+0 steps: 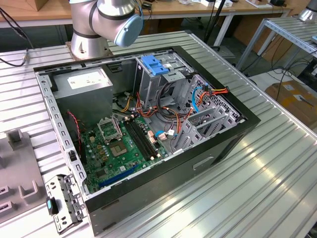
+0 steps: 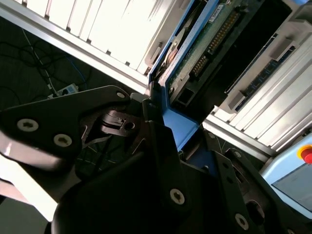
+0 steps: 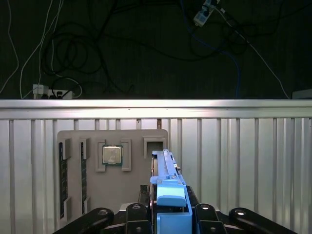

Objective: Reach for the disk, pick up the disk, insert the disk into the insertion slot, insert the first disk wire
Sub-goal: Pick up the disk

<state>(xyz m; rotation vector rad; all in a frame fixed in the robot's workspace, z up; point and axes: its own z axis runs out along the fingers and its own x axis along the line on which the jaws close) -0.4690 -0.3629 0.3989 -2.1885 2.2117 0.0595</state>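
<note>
Grey tray on the table holds a chip and memory sticks. We see the hand pinching the disk, on edge, beside the tray.

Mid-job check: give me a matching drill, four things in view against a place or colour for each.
Things:
1. disk
2. insertion slot
3. processor chip
4. motherboard

Descriptions:
a. green, on the floor of the case
b. in a recess of the grey tray
c. blue-framed, in the gripper
d. grey perforated cage inside the case

Pairs: 1-c, 2-d, 3-b, 4-a
</note>
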